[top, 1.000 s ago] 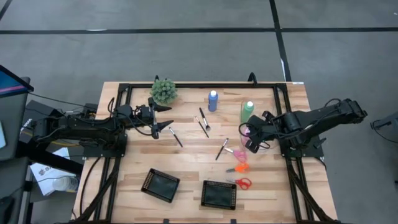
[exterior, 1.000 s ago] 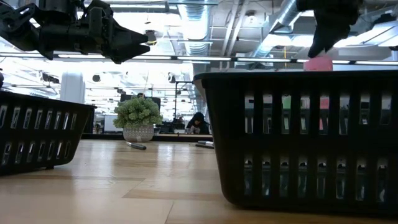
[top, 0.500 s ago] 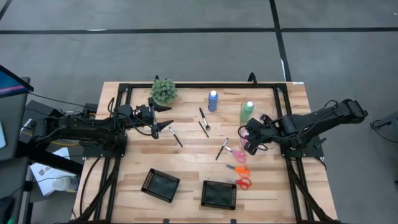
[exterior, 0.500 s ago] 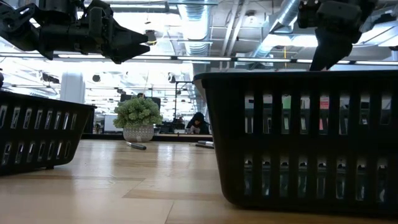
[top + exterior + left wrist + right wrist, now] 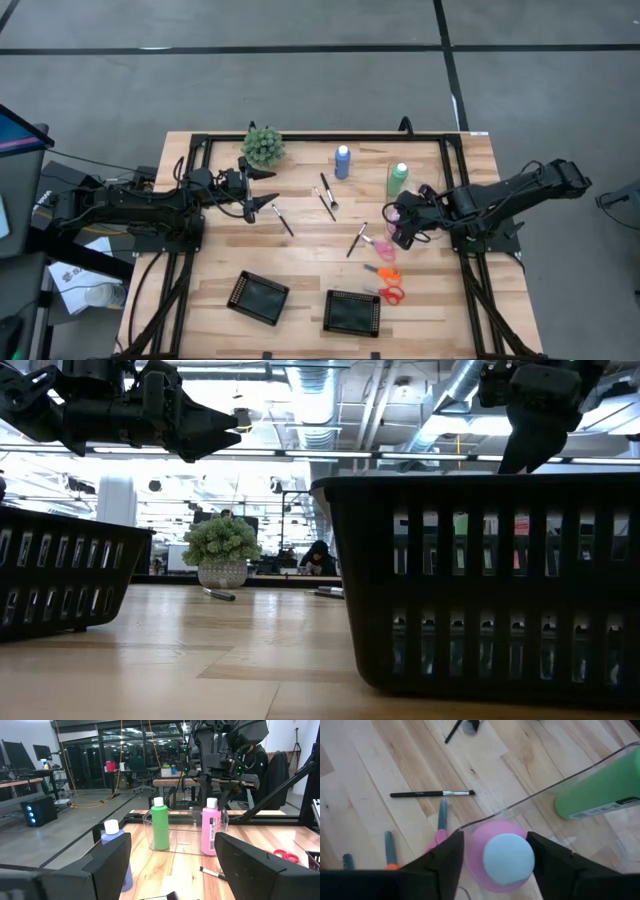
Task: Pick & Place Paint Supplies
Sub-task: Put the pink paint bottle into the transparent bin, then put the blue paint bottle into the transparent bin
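From above, right gripper [image 5: 403,222] sits over the pink bottle [image 5: 396,213], just near of the green bottle [image 5: 398,179]; blue bottle [image 5: 343,161] stands further left. Left gripper [image 5: 268,189] hangs spread by the plant ball [image 5: 263,146]. Low down, two black trays [image 5: 480,580] block most of it. Left wrist: pink [image 5: 210,826] and green [image 5: 160,827] bottles upright inside a clear container [image 5: 182,840]. Right wrist: fingers [image 5: 445,862] spread either side of the white cap [image 5: 508,859], not touching, brush [image 5: 431,793] beyond.
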Robot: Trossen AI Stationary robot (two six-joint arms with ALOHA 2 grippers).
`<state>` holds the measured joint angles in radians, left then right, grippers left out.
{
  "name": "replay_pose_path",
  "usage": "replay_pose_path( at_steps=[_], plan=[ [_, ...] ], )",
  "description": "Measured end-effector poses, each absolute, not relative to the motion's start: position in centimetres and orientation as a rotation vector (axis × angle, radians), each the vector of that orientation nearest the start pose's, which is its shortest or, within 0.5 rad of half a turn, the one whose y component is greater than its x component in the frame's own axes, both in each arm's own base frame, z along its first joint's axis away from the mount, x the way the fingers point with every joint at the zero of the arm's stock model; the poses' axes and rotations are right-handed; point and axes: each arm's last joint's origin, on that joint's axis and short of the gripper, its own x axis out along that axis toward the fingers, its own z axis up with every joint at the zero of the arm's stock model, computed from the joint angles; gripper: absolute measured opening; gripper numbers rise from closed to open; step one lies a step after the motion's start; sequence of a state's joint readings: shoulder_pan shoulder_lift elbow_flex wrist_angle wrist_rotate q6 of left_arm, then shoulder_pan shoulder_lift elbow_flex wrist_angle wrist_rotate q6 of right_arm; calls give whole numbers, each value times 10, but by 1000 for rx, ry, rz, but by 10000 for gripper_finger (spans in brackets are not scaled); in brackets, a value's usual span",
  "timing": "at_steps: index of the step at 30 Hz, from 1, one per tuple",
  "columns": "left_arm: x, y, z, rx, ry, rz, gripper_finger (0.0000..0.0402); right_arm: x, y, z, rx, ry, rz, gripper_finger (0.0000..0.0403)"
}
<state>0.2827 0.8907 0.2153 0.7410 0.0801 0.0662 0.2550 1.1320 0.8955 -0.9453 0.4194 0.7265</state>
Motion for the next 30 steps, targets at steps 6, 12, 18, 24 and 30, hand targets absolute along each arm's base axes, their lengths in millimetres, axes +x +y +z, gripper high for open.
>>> replay_pose_path(
  at_steps=[6, 12, 18, 24, 30],
  plan=[
    [173, 48, 209, 78, -58, 204, 280, 194, 38, 257, 262, 972, -529, 223],
    [173, 48, 209, 78, -58, 204, 280, 194, 37, 258, 231, 951, -546, 208],
    [173, 48, 209, 78, -58, 204, 280, 197, 37, 262, 177, 908, -556, 205],
    [173, 48, 209, 78, -58, 204, 280, 205, 35, 285, 84, 779, -584, 216],
    [173, 48, 209, 77, -58, 204, 280, 220, 17, 302, 18, 651, -638, 242]
  ],
)
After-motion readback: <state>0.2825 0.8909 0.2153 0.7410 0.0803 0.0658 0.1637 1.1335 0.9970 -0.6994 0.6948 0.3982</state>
